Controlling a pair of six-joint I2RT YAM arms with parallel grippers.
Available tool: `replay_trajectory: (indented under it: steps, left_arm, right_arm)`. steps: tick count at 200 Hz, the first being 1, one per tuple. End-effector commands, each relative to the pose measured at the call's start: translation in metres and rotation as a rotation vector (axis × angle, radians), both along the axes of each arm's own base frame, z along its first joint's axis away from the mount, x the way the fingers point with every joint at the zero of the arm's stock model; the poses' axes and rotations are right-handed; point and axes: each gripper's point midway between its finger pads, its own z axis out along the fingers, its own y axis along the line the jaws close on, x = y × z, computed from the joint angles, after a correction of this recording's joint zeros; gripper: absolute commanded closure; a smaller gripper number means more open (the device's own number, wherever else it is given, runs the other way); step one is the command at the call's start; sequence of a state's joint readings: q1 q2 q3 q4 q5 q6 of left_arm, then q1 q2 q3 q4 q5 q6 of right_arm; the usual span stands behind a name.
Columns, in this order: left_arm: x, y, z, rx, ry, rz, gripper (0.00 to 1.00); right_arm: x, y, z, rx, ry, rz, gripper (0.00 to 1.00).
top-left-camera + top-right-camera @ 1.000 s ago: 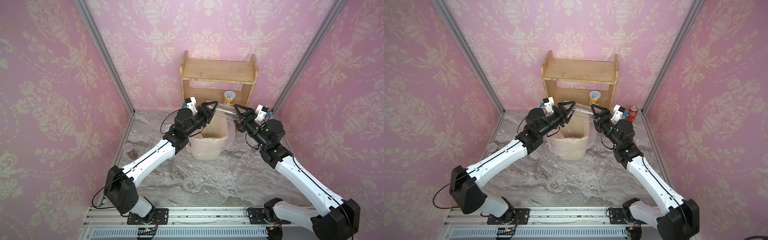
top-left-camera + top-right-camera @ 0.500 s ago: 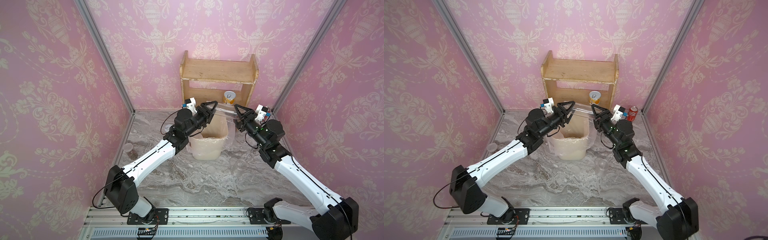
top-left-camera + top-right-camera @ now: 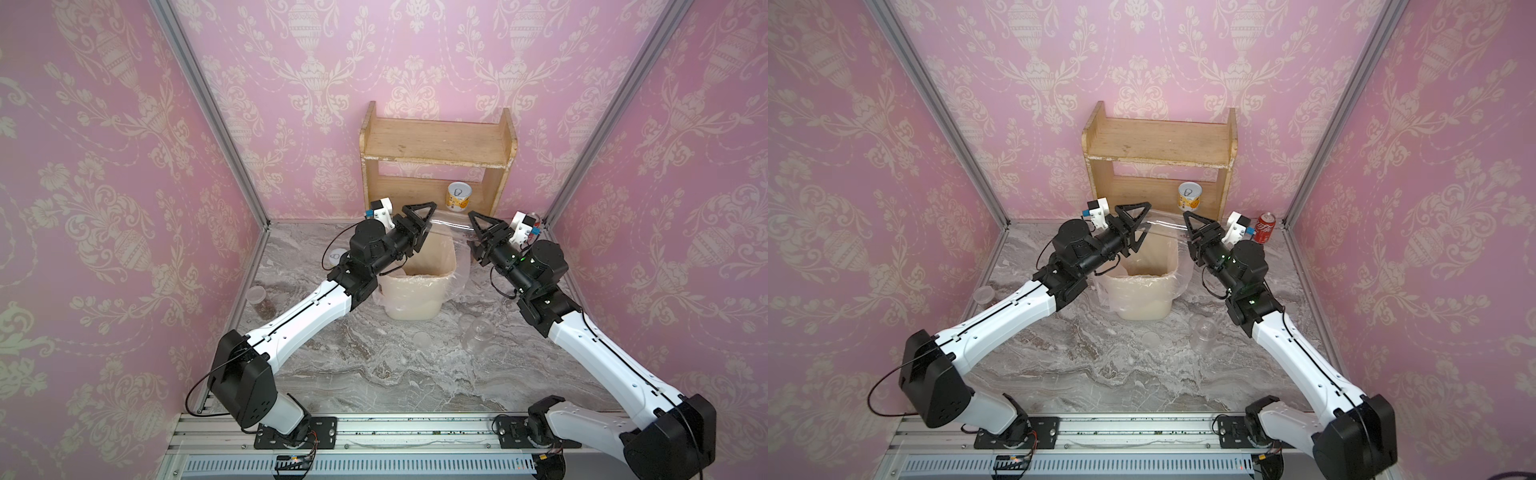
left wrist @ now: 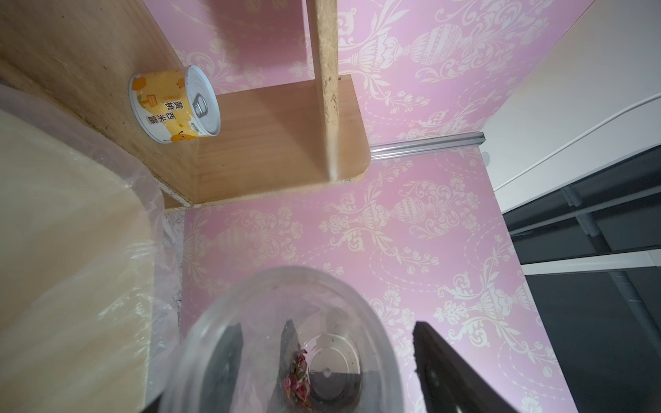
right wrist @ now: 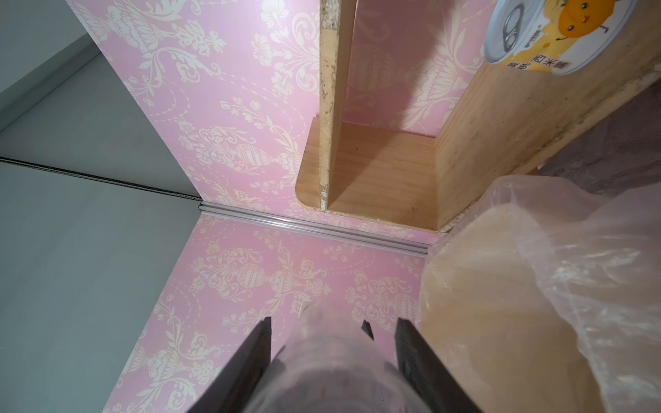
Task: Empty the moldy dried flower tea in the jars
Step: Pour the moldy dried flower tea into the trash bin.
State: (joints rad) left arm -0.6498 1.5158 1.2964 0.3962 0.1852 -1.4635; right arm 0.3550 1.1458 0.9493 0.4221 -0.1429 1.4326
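A clear jar [image 3: 451,222] lies on its side in the air above the back rim of the bin, between my two grippers. My right gripper [image 3: 471,228] is shut on one end of it; in the right wrist view both fingers [image 5: 411,350] press the jar [image 5: 332,357]. My left gripper [image 3: 428,226] stands open round the other end; one finger [image 4: 440,361] is clear of the jar [image 4: 286,304]. A few pinkish buds of tea [image 4: 297,375] cling inside. A second jar [image 3: 259,297] holding dark tea stands by the left wall. An empty jar [image 3: 478,332] stands under the right arm.
A beige bin [image 3: 411,307] with a clear liner stands below the grippers. Behind it is a wooden shelf [image 3: 436,141] with a yellow tin [image 3: 458,196]. A red cola can [image 3: 1264,226] stands in the back right corner. A loose lid [image 3: 422,338] lies near the empty jar.
The left jaws have opened off the jar while the right jaws have closed on it. Both arms have stayed almost where they were.
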Motion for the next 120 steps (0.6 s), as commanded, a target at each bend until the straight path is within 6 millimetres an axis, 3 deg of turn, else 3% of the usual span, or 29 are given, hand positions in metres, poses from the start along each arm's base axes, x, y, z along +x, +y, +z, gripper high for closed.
replay_trajectory:
  steps: [1,35,65,117,120]
  left_arm:
    - [-0.001,0.002,-0.005,0.043,-0.023,-0.009,0.14]
    - [-0.005,0.017,-0.009,0.137,-0.047,0.026,0.06]
    - [-0.017,0.044,-0.012,0.352,-0.107,0.104,0.01]
    - [-0.041,0.09,-0.018,0.687,-0.212,0.199,0.01]
    - [-0.042,0.092,-0.017,0.697,-0.218,0.203,0.01]
  right_arm:
    - [-0.004,-0.012,-0.001,-0.041,-0.012,-0.038,0.61]
    - [-0.008,-0.024,0.0,-0.094,-0.009,-0.067,0.63]
    - [-0.012,-0.032,-0.004,-0.198,0.01,-0.088,0.64]
    - [-0.017,-0.031,-0.011,-0.502,0.066,-0.047,0.67]
    - [-0.018,-0.032,0.0,-0.512,0.047,-0.049,0.67]
